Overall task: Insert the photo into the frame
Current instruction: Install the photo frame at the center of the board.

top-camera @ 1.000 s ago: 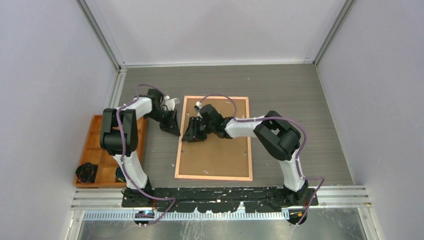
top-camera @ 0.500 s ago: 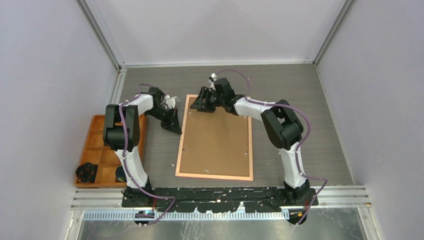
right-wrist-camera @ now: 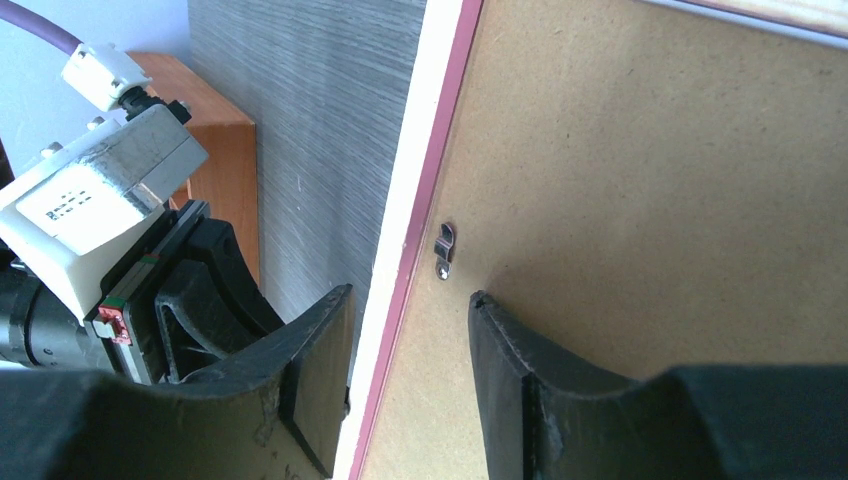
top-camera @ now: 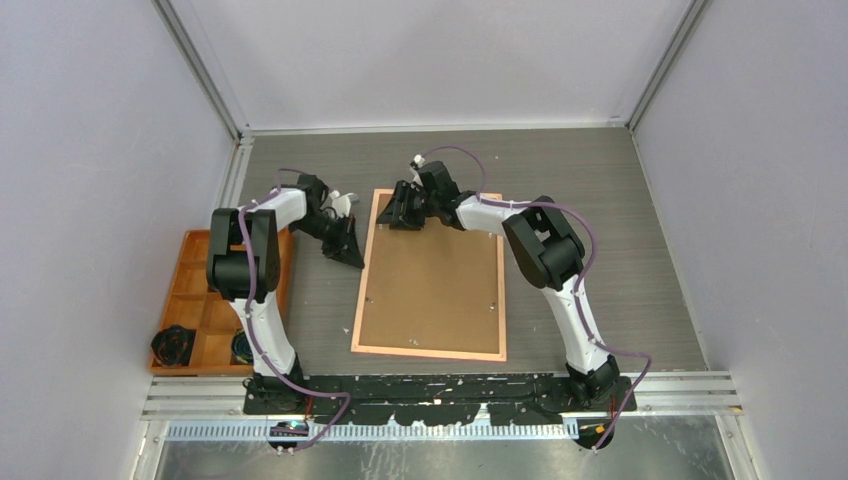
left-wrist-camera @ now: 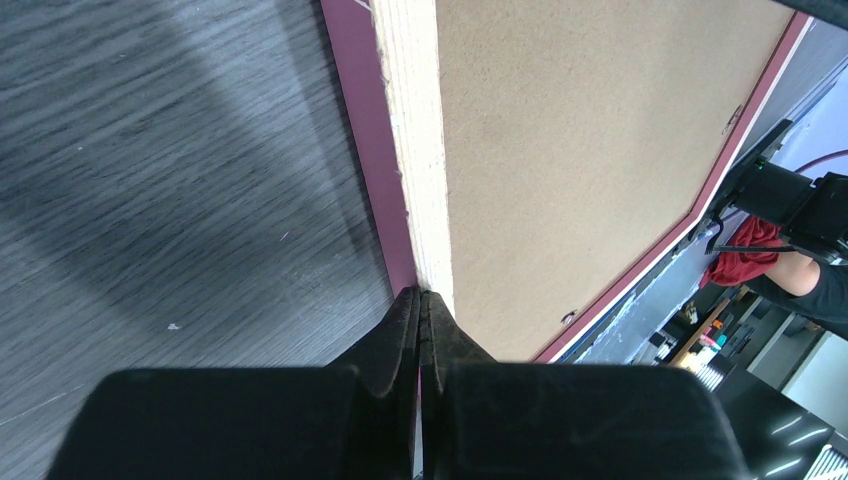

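Note:
The frame (top-camera: 428, 352) lies back up on the table, its pale wood edge (left-wrist-camera: 415, 150) and pink rim showing round a brown backing board (top-camera: 435, 290). The photo is hidden. My left gripper (top-camera: 350, 255) is shut, its tip (left-wrist-camera: 420, 295) touching the frame's left edge. My right gripper (top-camera: 400, 215) is open at the frame's far left corner. In the right wrist view it (right-wrist-camera: 410, 295) straddles the frame's border (right-wrist-camera: 425, 150): one finger stands outside over the table, the other over the board beside a small metal turn clip (right-wrist-camera: 444, 250).
An orange compartment tray (top-camera: 190, 290) sits at the left table edge with dark coiled items in its near cells. Walls close the table on three sides. Small clips (left-wrist-camera: 568, 318) dot the board's rim.
The right gripper has swung from the board's left middle to the frame's far left corner and stands open there. The frame's far end has shifted slightly right. The left gripper has hardly moved.

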